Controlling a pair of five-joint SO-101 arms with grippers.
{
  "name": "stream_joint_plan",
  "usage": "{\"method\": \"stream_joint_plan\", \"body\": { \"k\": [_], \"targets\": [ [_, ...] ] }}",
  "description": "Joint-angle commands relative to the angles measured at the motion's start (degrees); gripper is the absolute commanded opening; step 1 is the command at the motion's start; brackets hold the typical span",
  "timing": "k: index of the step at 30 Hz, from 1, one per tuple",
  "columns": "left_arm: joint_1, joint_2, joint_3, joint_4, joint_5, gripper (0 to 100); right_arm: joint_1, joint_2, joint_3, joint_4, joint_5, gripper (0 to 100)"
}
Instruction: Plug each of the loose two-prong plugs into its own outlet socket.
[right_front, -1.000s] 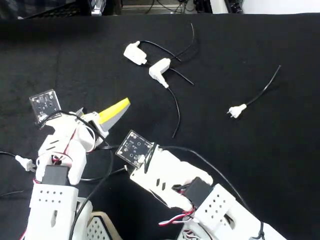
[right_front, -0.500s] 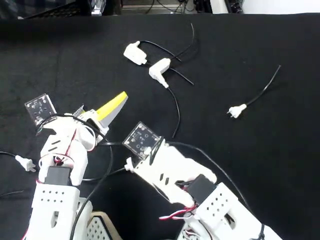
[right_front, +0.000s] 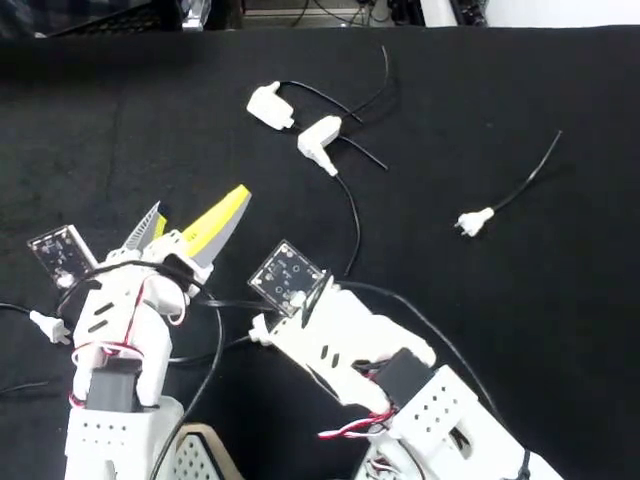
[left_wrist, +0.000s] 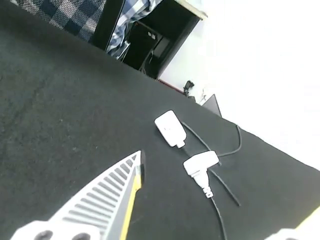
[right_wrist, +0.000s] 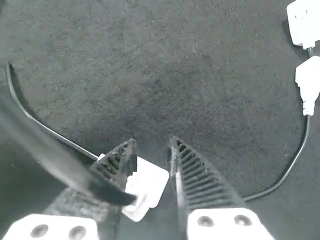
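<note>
**Two arms low over black cloth, white plugs and sockets scattered**

Two white pieces lie side by side at the far middle of the table. One is a flat socket with rounded corners. The other is an angled socket whose narrow nose runs into a black cord, and the thin cords of the two cross just behind them. A small loose plug lies well apart to the right, its cord trailing toward the far edge. A second small plug sits at the near left, just beside the left arm.

The left gripper, one ridged grey wedge and one yellow, stands wide open over bare cloth and holds nothing. The right gripper has its ridged jaws narrow, part open over a squarish white block with a black cord leading off it. The cloth is matte and felt-like.
</note>
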Motion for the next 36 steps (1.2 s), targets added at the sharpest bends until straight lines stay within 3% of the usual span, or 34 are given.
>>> {"method": "stream_joint_plan", "body": {
  "k": [1, 9, 12, 15, 22, 29, 36],
  "targets": [
    [-0.31, 2.81, -1.27, -2.29, -0.09, 52, -2.73, -0.84, -1.89, 1.14, -0.18, 11.6],
    [-3.47, 26.46, -10.33, -6.15, 0.53, 52, -2.99, -0.84, -1.71, 0.97, -0.18, 11.4],
    [-3.56, 32.09, -12.26, -7.74, 0.53, 52, -2.99, -0.84, -1.71, 0.97, -0.18, 5.4],
    [-3.56, 32.7, -12.09, -8.88, 0.53, 52, -2.99, -0.84, -1.71, 0.97, -0.09, 1.2],
    [-5.05, 32.7, -12.18, -11.52, 0.53, 52, -3.08, -0.84, -1.71, 1.23, 1.32, 2.0],
    [-4.79, 32.7, -12.18, -14.07, 0.53, 52, -3.08, -0.84, -1.63, 1.32, 1.05, 11.3],
    [-4.79, 32.7, -12.35, -14.07, 0.53, 52, -3.08, -0.48, -1.54, 0.97, 1.05, 11.6]
  ]
}}
